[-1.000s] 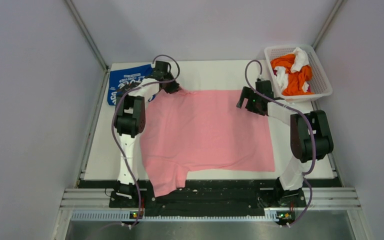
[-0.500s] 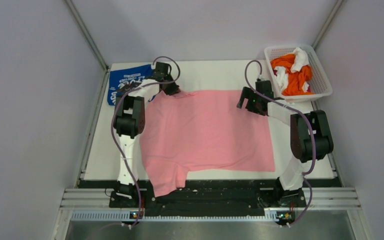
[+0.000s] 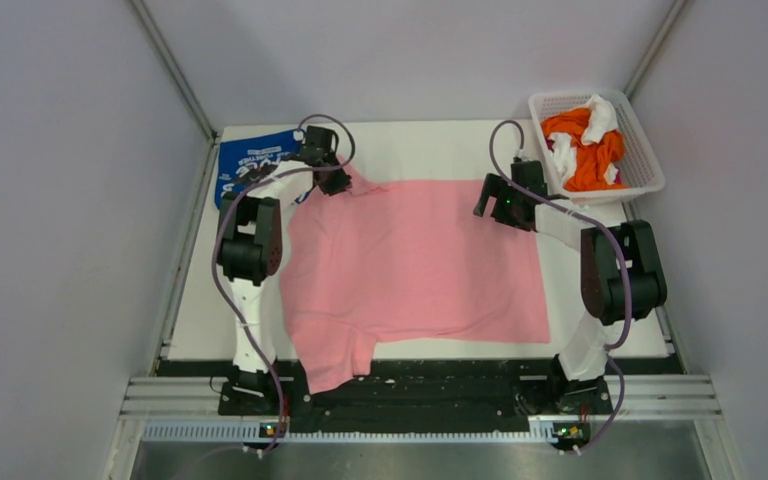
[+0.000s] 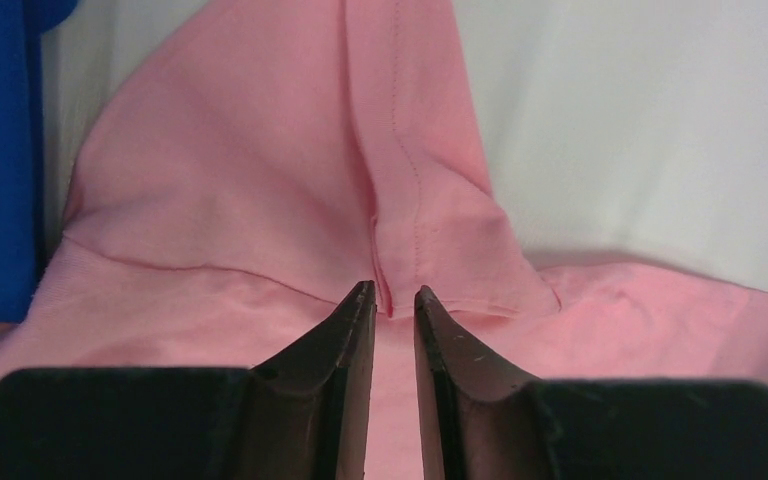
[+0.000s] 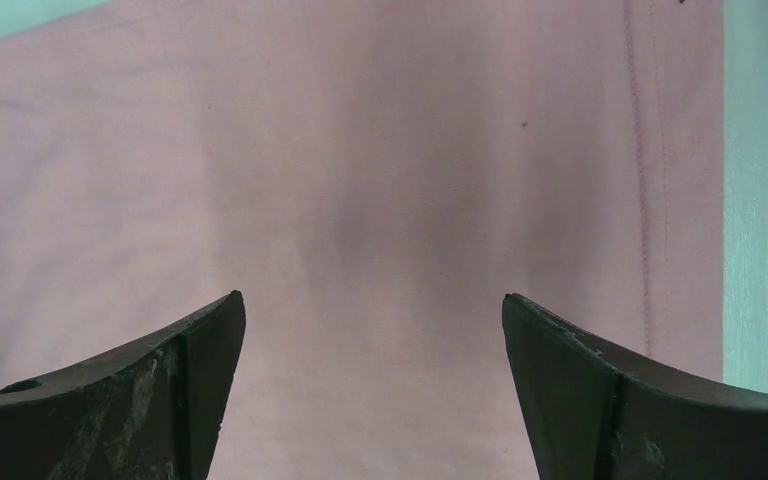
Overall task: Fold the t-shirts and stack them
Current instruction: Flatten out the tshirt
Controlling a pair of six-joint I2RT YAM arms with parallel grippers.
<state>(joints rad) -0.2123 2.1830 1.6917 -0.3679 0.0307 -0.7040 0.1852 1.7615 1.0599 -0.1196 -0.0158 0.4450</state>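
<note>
My left end effector (image 4: 393,300) is slightly open over the pink t-shirt (image 3: 415,260); right end effector (image 5: 373,310) hangs wide apart over it.

Bright, even, diffuse overhead light; top view sharp, shadows faint. Right wrist view: grey shadow patch on pink t-shirt (image 5: 410,180), greenish cast on table (image 5: 765,200). Left wrist view: bottom foreground soft.

White basket (image 3: 648,160) (orange cloth (image 3: 585,152) inside)

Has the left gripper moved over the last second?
Yes. The left gripper has shifted slightly left, closer to the blue t-shirt.
</note>
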